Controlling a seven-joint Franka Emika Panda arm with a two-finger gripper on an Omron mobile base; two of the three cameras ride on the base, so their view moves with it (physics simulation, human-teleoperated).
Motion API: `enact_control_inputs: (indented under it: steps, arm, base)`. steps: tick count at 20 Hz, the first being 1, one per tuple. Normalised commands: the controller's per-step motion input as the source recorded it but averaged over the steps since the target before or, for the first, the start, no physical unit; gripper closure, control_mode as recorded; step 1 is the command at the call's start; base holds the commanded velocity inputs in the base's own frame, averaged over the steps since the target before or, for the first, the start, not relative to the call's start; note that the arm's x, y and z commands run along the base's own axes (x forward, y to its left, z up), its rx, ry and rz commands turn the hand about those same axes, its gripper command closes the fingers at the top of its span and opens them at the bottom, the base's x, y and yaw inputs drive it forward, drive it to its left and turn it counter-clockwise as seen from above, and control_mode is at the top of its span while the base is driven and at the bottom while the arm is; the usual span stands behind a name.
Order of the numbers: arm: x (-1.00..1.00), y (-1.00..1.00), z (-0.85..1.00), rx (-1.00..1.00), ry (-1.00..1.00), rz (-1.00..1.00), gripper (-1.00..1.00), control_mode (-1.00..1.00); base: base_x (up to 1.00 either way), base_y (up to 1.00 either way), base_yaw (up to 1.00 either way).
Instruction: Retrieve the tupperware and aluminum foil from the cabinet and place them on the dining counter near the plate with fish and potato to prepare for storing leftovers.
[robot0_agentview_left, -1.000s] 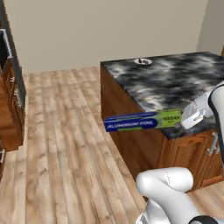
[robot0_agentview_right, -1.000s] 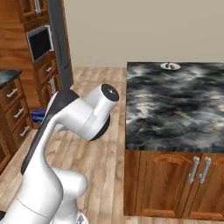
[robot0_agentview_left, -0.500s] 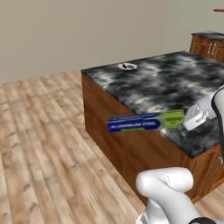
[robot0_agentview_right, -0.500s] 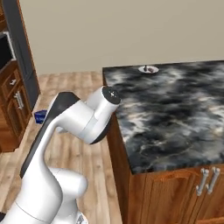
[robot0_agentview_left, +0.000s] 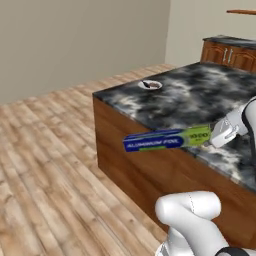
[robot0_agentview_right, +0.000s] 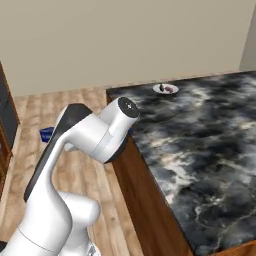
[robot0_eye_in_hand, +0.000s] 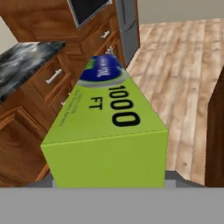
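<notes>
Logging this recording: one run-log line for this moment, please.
phase: carrying | pincer: shut on blue-and-green foil box, level beside marbled island counter | small white plate: far corner

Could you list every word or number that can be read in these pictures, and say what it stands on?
"1000" and "FT": on the green end of the foil box, hand view.
"ALUMINUM FOIL": white on the blue side of the box, left base view.
Small print along the green edge and the white lettering on the blue oval: too blurred to read.

Bare dining counter (robot0_agentview_left: 200, 95) top around the far plate (robot0_agentview_left: 150, 85), open floor (robot0_agentview_left: 45, 165) alongside.
</notes>
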Motion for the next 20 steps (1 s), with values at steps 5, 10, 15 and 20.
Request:
enact_control_inputs:
  steps: [5, 10, 15, 20]
  arm:
    - [0.0, 0.0, 0.0, 0.0, 0.0, 0.0, 1.0, 1.0]
    - [0.0, 0.0, 0.0, 0.0, 0.0, 0.0, 1.0, 1.0]
    - [0.0, 0.0, 0.0, 0.0, 0.0, 0.0, 1.0, 1.0]
    - [0.0, 0.0, 0.0, 0.0, 0.0, 0.0, 1.0, 1.0]
  base:
    - [1.0, 1.0, -0.28]
    - [1.0, 1.0, -0.27]
    - [1.0, 1.0, -0.24]
    - [1.0, 1.0, -0.16]
